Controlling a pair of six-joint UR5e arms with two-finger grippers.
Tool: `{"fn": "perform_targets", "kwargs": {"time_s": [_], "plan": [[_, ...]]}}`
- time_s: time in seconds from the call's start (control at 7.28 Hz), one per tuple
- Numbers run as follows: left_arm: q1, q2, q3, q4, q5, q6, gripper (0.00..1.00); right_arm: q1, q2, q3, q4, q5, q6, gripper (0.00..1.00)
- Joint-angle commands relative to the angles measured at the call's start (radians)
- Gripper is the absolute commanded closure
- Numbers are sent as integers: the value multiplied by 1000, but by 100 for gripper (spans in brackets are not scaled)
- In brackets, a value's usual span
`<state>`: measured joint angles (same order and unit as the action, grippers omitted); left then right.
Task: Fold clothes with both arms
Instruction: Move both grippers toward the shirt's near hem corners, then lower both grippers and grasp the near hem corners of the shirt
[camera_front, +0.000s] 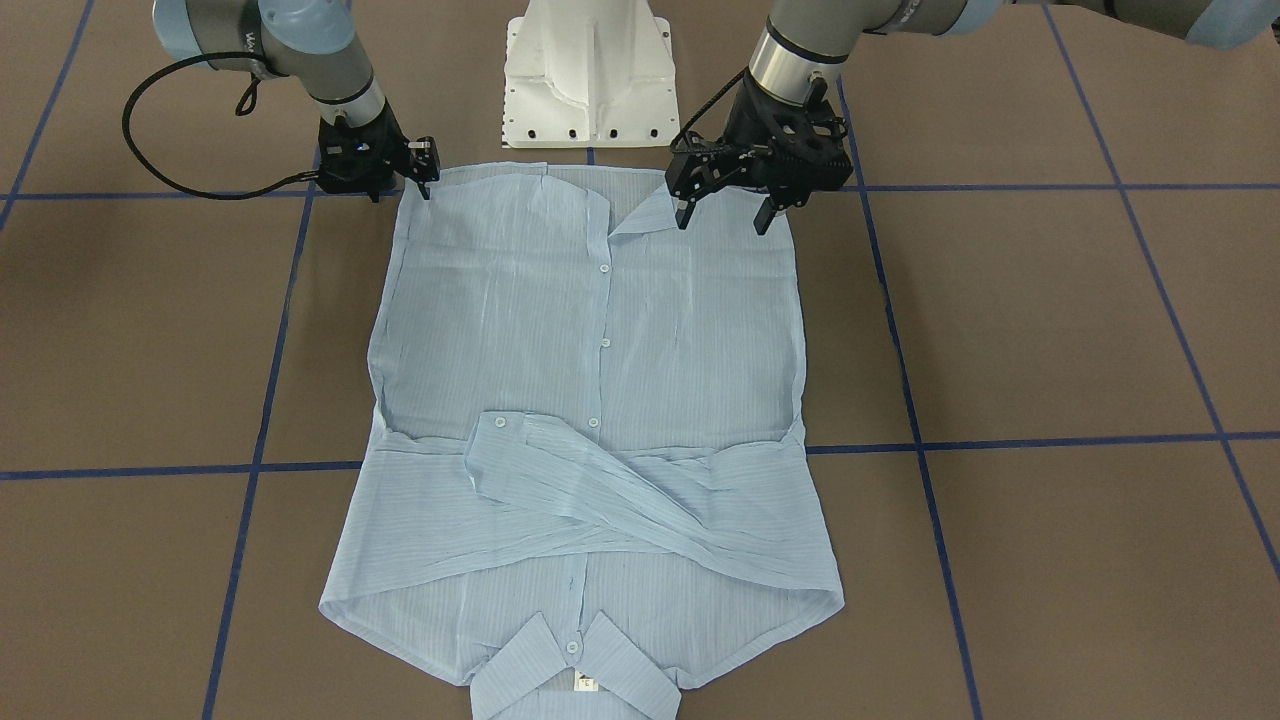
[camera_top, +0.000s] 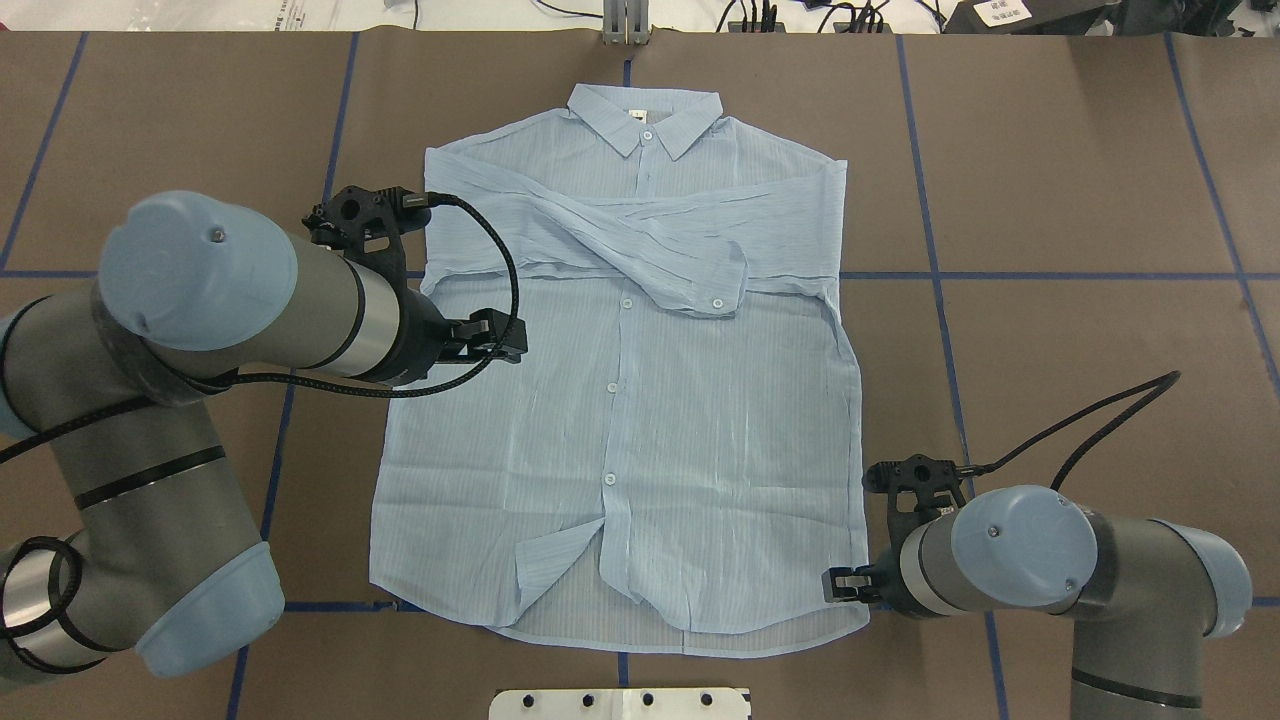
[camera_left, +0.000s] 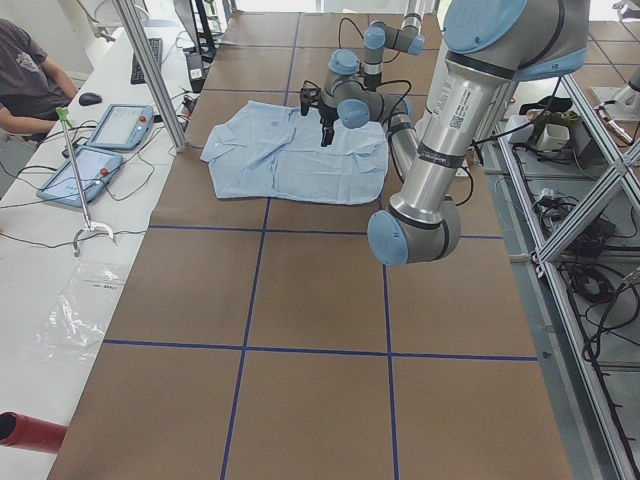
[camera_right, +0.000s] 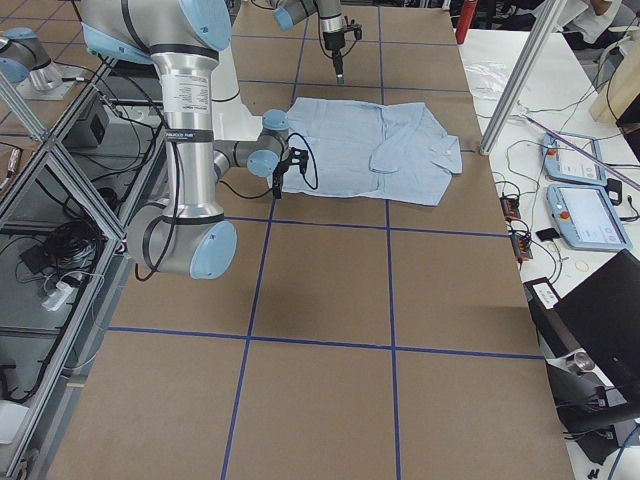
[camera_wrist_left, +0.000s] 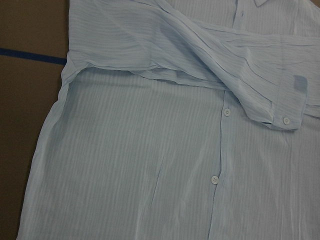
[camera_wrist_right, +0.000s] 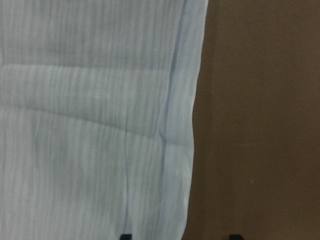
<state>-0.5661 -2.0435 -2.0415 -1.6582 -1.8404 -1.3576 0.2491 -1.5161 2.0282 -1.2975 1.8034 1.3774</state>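
Observation:
The light blue shirt lies flat and face up on the brown table, collar on the far side from me, and both sleeves are crossed over its chest. My left gripper hangs open and empty above the shirt's left side; the left wrist view shows mostly cloth. My right gripper is low at the shirt's near right hem corner. It is open, and its fingertips straddle the shirt's side edge in the right wrist view.
The white pedestal base stands just behind the hem. Blue tape lines grid the table. A side bench with tablets and a seated person lies past the collar end. Metal frame posts stand there.

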Motion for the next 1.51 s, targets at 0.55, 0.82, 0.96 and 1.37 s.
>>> {"fn": "perform_targets", "kwargs": {"time_s": [0.55,0.82,0.96,1.37], "plan": [[-2,2,7,0,1,8,2,-2,8,0,0,8,-1,95],[-2,0,12,0,1,8,3,-1,11,7,0,7,0,100],[-3,2,12,0,1,8,4,1,11,16,3,7,0,100],[47,156,-47,0,7,-17,4,2,20,46,6,-6,28,100]]}}
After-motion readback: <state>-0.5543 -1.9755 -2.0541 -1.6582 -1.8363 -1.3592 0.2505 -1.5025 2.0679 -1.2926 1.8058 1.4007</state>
